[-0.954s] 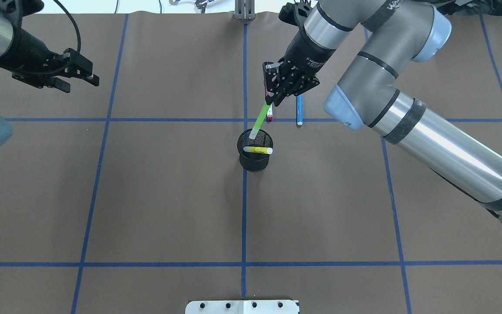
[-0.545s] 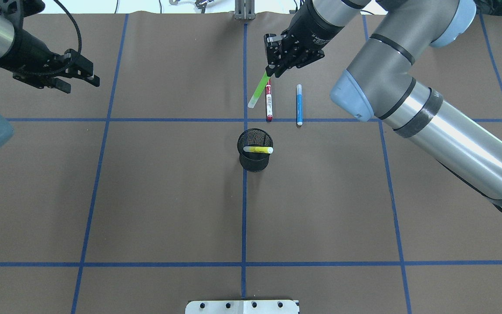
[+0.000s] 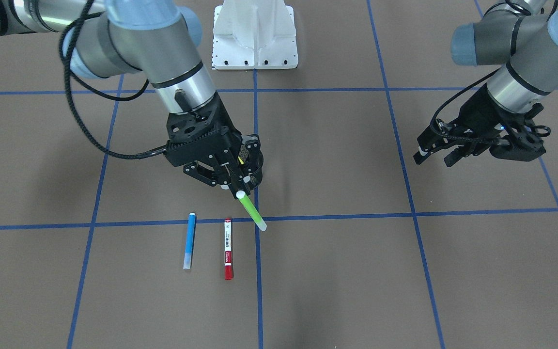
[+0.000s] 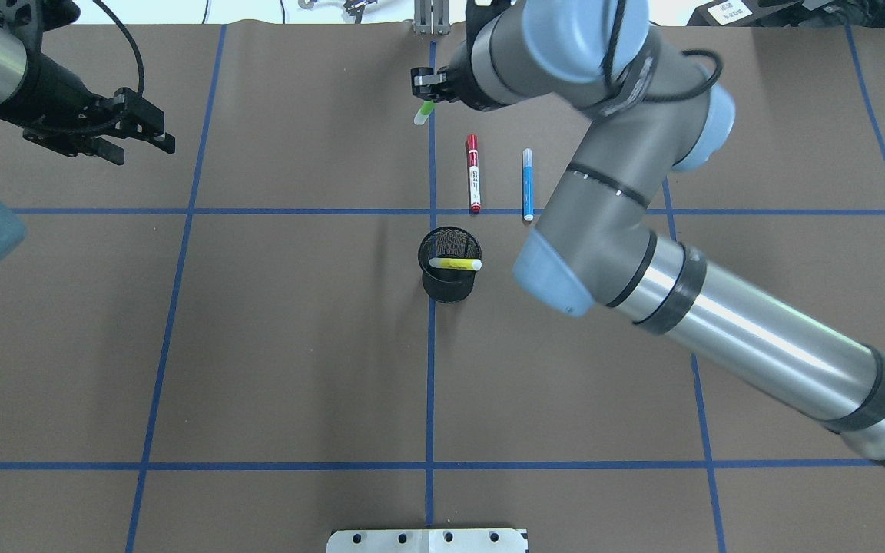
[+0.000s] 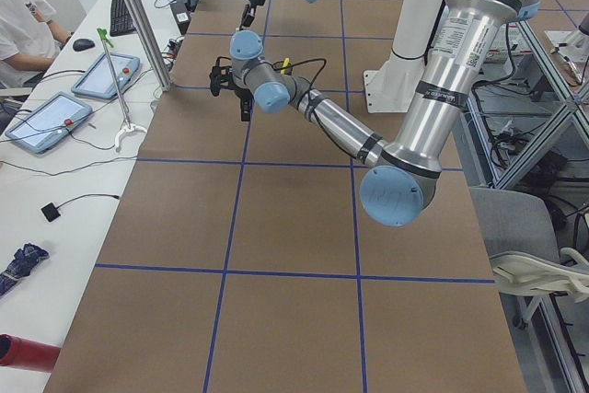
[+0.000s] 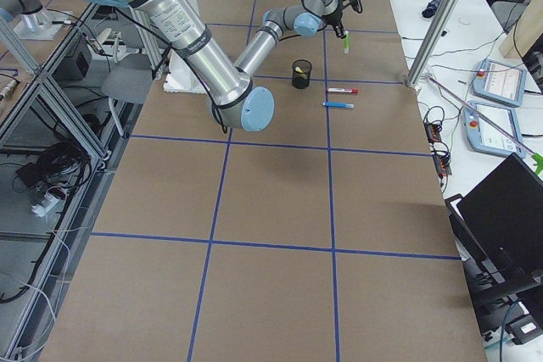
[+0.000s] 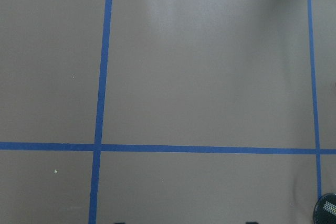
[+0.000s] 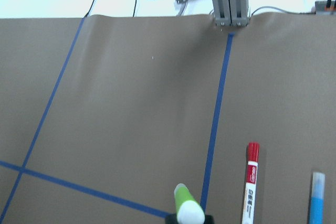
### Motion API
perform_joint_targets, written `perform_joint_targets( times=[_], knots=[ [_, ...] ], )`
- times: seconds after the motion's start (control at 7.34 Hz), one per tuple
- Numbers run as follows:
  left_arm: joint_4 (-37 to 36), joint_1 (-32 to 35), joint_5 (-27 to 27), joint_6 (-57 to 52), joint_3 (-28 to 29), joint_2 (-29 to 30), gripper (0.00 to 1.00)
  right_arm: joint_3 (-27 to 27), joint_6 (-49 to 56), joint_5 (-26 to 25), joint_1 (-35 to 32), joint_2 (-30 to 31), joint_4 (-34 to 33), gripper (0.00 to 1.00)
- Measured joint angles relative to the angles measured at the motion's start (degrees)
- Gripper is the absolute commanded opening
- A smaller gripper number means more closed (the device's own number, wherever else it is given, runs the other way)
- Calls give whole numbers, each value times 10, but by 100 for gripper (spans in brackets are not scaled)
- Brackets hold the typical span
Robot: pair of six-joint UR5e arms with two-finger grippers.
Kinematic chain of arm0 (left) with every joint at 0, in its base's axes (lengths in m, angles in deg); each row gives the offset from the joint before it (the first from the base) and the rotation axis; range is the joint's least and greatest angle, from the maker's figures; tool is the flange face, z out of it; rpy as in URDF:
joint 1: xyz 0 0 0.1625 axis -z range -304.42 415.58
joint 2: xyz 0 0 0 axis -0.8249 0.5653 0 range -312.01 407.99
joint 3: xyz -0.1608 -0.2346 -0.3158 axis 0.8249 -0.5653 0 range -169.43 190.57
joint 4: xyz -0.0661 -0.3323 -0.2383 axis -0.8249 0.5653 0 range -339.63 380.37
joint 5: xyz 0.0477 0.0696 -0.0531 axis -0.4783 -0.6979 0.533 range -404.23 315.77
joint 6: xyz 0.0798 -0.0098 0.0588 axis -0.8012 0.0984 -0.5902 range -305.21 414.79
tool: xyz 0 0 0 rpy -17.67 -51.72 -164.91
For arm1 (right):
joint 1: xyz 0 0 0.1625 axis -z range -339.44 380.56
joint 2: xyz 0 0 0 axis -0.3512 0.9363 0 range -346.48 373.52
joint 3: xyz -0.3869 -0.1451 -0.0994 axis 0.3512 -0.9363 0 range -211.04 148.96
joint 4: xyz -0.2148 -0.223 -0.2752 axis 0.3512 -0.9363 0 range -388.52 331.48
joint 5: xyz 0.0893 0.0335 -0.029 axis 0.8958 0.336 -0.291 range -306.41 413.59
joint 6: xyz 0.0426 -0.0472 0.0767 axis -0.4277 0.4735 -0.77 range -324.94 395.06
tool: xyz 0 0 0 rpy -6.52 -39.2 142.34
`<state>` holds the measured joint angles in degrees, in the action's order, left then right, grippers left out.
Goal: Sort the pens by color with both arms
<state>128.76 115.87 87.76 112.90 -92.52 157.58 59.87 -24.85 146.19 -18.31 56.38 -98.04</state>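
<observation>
Grips green pen [image 3: 251, 210] by one end in right gripper [image 3: 238, 190], tilted aloft near table's [image 4: 296, 346] far edge, mid-length; risks slipping from so short a pinch, or dropping beside red-capped pen [image 3: 228, 248]. Hangs left gripper [image 3: 434, 156] open, empty, near far left corner. Counts four pens: green, red-capped, blue pen [image 3: 189, 240], yellow pen [image 4: 454, 264] at mouth of one black mesh cup [image 4: 449, 288]; two arms.

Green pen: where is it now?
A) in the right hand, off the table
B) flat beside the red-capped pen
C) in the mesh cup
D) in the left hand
A: the right hand clamps the green pen by its upper end, and the pen hangs tilted above the table.
</observation>
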Motion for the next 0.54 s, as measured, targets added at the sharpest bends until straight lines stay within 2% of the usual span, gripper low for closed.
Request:
perform_joint_targets(
  times=[0.27,0.54],
  knots=[
    [1,0,0,-1,-1,-1,81,-54,-23,-197,75,-14,38,0],
    [2,0,0,-1,-1,-1,81,-141,-40,-321,107,-39,88,0]
  ],
)
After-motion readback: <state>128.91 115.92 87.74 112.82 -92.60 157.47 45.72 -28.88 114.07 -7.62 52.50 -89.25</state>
